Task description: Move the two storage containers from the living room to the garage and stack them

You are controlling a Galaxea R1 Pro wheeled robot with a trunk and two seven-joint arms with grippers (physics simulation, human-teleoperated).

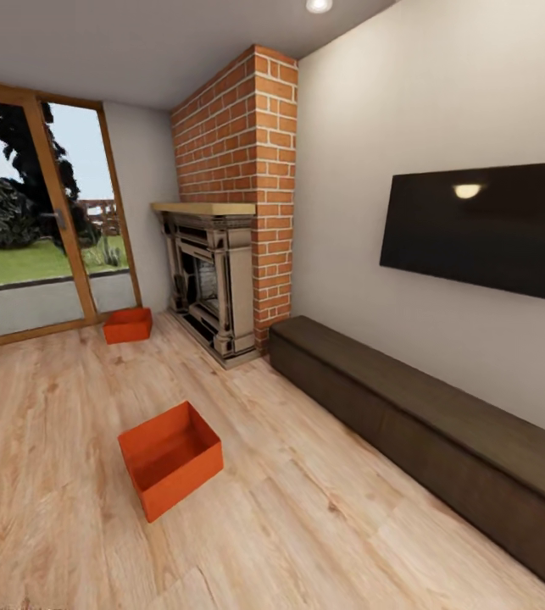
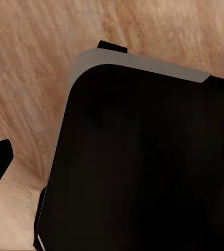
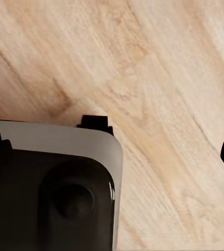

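Light wood plank floor point(image 1: 323, 517). Brick chimney point(image 1: 238, 127) over a beige stone fireplace point(image 1: 208, 284) in the corner. Wood-framed glass doors point(image 1: 43, 220) show lawn and trees. White wall point(image 1: 365, 127) carries a black TV point(image 1: 484, 229); a long dark low cabinet point(image 1: 425, 424) runs beneath. Ceiling spotlight point(image 1: 319, 5) lit.

The television point(image 1: 486, 229) and the long dark bench point(image 1: 442, 432) run off the head view's right edge. The glass door point(image 1: 18, 246) is cut at the left edge. In both wrist views a dark robot body point(image 2: 143, 167) hides much of the plank floor point(image 3: 169, 78).
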